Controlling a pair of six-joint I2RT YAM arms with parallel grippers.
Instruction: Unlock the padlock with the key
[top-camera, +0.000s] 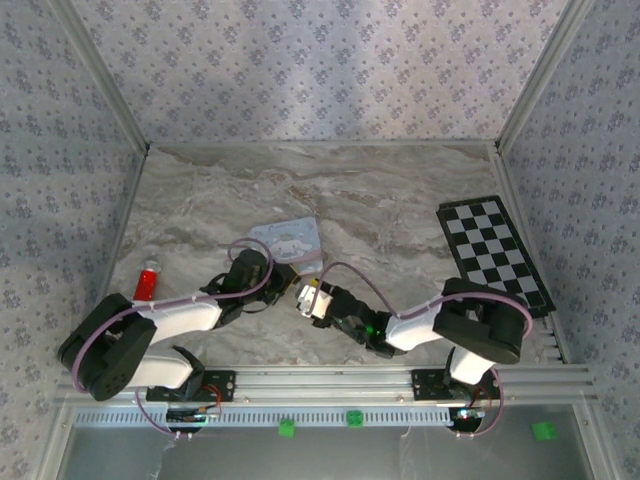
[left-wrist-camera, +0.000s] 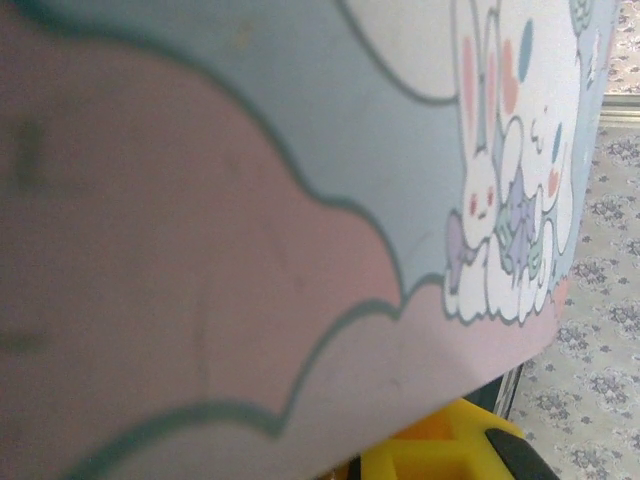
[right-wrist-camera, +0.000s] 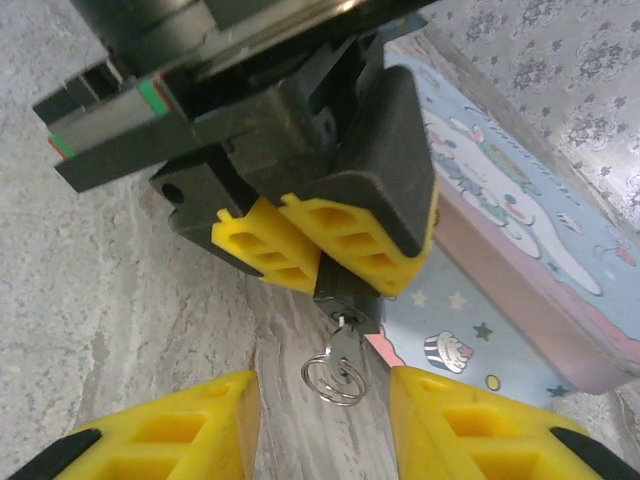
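Two grippers are meeting nose to nose near the middle of the grey marbled table (top-camera: 400, 200). The left gripper (right-wrist-camera: 320, 268) is clamping its yellow pads (right-wrist-camera: 270, 245) together on the tiny dark padlock (right-wrist-camera: 345, 292), which is poking out just past the fingertips. A small silver metal key (right-wrist-camera: 347, 345) is sticking out of the padlock's free end, with a thin wire key ring (right-wrist-camera: 334, 378) hanging from it. The right gripper (right-wrist-camera: 322, 440) is hovering just in front with its yellow fingers (right-wrist-camera: 170, 440) standing well apart, one on either side of the ring and touching neither it nor the key. Seen from above, the pale blue rounded tin with a cartoon rabbit picture (top-camera: 290, 243) is lying just at twelve o'clock of the two grippers, close beside the padlock. A black-and-white checkered board (top-camera: 493, 255) is lying toward three o'clock on the table, and a small red cylinder (top-camera: 148, 283) is resting toward nine o'clock.
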